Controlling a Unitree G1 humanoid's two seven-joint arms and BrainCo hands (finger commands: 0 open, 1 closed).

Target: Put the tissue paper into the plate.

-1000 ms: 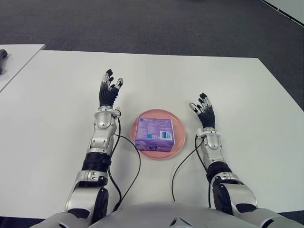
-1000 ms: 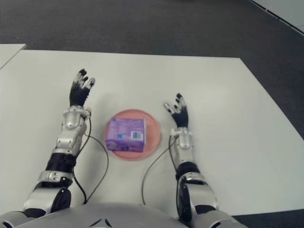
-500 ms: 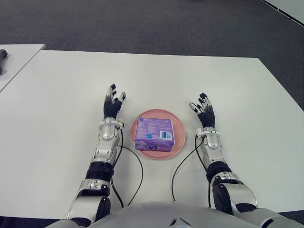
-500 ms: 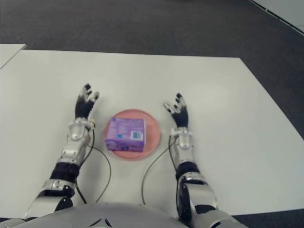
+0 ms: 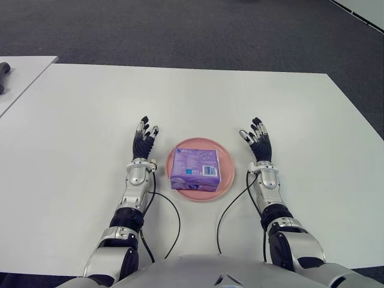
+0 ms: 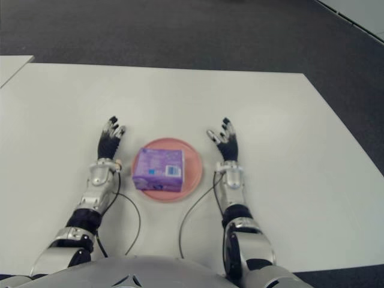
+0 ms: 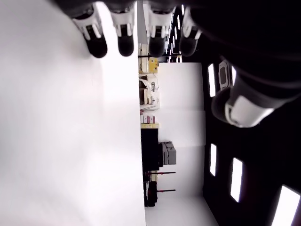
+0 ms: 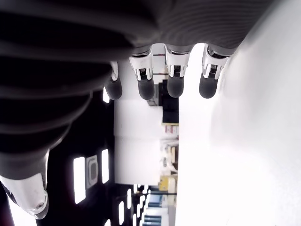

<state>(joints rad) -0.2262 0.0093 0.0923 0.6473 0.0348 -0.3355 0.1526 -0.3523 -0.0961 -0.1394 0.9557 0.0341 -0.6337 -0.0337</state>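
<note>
The white table (image 5: 84, 108) carries little besides the task's things. A second white table (image 5: 21, 75) stands apart beyond its left edge, with a dark object (image 5: 3, 73) on it, cut off by the frame so it cannot be told what it is. Dark carpet (image 5: 180, 30) runs past the far edge. Two thin black cables (image 5: 174, 222) loop over the table near the front edge, one from each forearm, curving in below the plate. Nothing lies between either hand and the plate.

The tissue paper (image 5: 194, 170) is a squarish purple soft pack with a pale label and a small blue patch with a barcode at its near right corner. It lies flat, filling most of the plate.

The plate (image 5: 227, 178) is round and pink, sitting towards the front edge of the table, midway between the two hands. The pack is the only thing in it, with the pink rim showing all round except under the pack's near left corner.

The left hand (image 5: 144, 142) shows just beside the plate's left side, fingers stretched out straight and slightly fanned, grasping nothing. The right hand (image 5: 258, 144) shows near the plate's right side, fingers likewise extended and empty; both wrist views show straight fingertips (image 8: 175, 84) over bare table.
</note>
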